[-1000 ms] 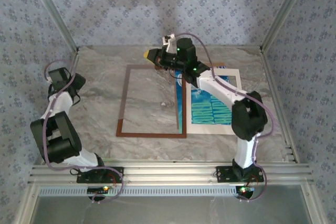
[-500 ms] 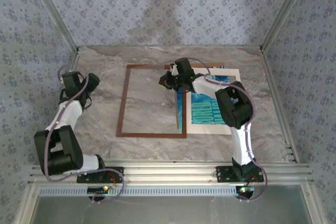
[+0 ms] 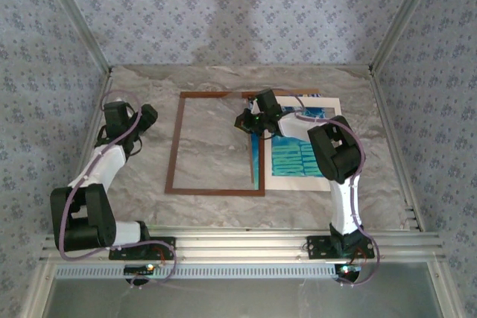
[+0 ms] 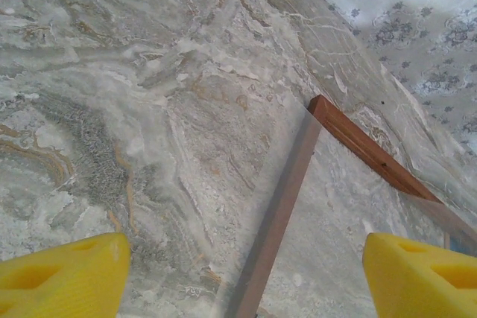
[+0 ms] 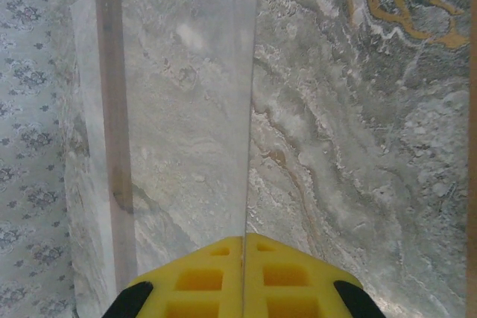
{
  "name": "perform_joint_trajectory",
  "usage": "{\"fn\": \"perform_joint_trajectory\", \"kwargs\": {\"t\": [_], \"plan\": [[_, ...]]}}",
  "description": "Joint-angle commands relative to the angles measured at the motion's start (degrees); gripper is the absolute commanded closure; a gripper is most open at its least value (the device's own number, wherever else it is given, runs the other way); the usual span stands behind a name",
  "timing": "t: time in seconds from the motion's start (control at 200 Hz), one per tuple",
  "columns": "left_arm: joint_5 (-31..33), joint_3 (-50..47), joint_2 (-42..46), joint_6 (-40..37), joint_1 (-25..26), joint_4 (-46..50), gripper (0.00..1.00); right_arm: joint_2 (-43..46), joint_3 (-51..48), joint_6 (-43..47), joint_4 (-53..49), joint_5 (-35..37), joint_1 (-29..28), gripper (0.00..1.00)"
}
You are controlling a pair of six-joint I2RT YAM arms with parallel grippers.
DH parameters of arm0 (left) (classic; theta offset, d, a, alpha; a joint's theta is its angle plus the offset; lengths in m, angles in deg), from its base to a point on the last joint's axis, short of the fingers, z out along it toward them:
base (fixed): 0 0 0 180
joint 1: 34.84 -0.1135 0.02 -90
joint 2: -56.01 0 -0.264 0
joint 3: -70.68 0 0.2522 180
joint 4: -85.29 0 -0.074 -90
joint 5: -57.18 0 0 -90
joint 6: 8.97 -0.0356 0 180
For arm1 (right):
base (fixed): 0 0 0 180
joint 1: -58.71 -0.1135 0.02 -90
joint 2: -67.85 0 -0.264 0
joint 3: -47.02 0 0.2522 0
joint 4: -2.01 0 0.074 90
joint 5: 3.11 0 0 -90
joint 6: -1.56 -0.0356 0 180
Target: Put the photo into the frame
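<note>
Frame (image 4: pixel 358 143) reddish wood; table (image 4: pixel 149 109) marble-look, smooth; clear sheet (image 5: pixel 186 109) glossy; left tool pads (image 4: pixel 59 273) yellow matt plastic

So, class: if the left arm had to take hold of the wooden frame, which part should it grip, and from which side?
Probably the frame by its left rail, from above, jaws astride it. It lies flat on the table, that rail is thin and bare, and the open left gripper hangs beside it.
</note>
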Motion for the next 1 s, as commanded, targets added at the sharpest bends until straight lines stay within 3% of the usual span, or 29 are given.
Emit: {"fn": "perform_joint_trajectory", "kwargs": {"t": [0.0, 0.51, 0.995], "plan": [[-0.55, -0.17, 0.05, -1.45, 0.38, -1.40, 0.18, 3.53, -1.34, -0.31, 4.56, 0.78, 0.19, 1.00], [-0.66, -0.18, -1.35, -2.26, 0.52, -1.57, 0.18, 4.98, -3.64, -3.23, 10.75, 2.12, 0.19, 1.00], [-6.08, 0.11, -1.61, -3.75, 1.60, -2.17, 0.13, 3.96, -3.26, 0.47, 5.87, 2.46, 0.81, 1.00]]}}
